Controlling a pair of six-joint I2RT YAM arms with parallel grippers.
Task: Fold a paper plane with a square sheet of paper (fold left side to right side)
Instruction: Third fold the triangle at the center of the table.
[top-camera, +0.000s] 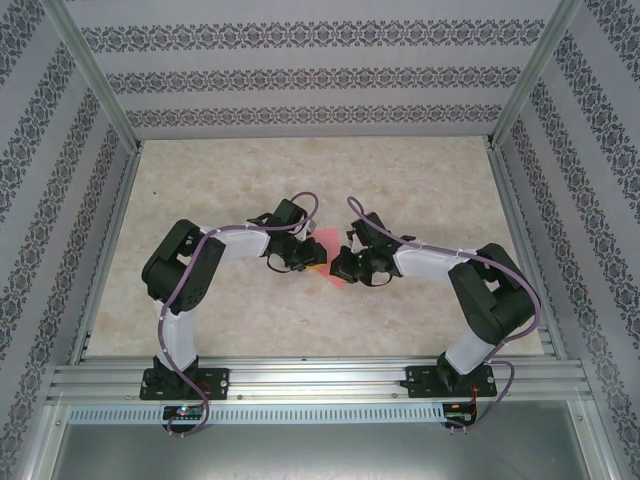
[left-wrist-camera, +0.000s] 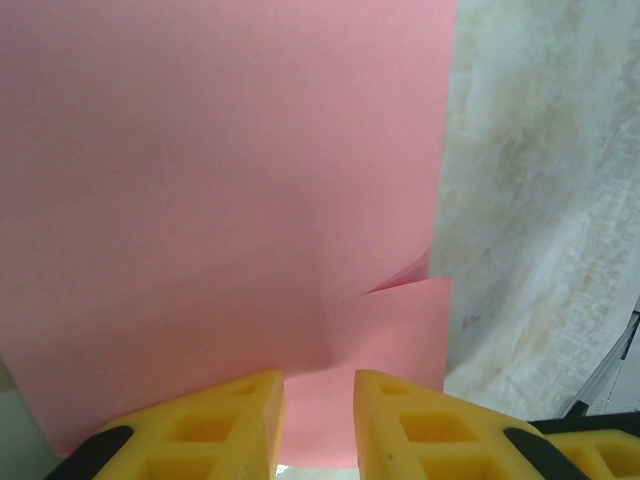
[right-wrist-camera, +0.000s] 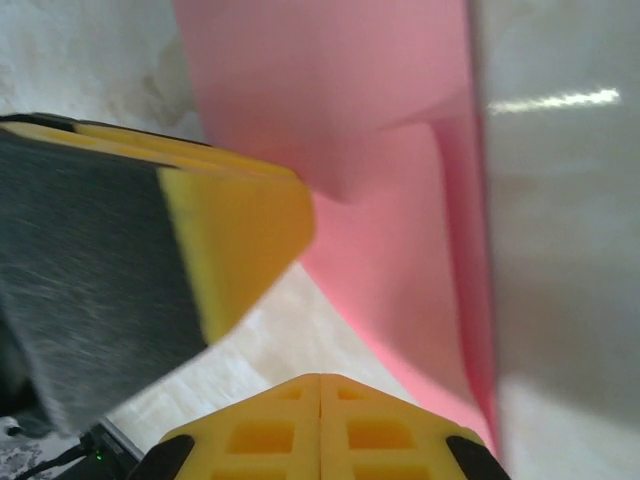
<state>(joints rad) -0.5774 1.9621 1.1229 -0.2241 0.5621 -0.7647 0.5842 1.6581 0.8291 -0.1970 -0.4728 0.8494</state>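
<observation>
The square sheet of paper (top-camera: 329, 249) is pink and lies on the marble-look table between the two arms. In the left wrist view the paper (left-wrist-camera: 200, 200) takes up most of the picture. A folded layer lifts slightly at its right edge. My left gripper (left-wrist-camera: 318, 385) is open, its yellow fingers (left-wrist-camera: 410, 420) a narrow gap apart over the paper's near edge, gripping nothing. My right gripper (right-wrist-camera: 320, 380) is shut and empty, just short of the paper (right-wrist-camera: 390, 250). One left finger (right-wrist-camera: 240, 230) stands close on its left. From above, the left gripper (top-camera: 303, 262) and right gripper (top-camera: 345, 268) nearly meet.
Bare table (top-camera: 300, 170) stretches beyond and to both sides of the arms. Patterned walls (top-camera: 300, 80) and metal posts enclose it. An aluminium rail (top-camera: 320, 380) carrying the arm bases runs along the near edge.
</observation>
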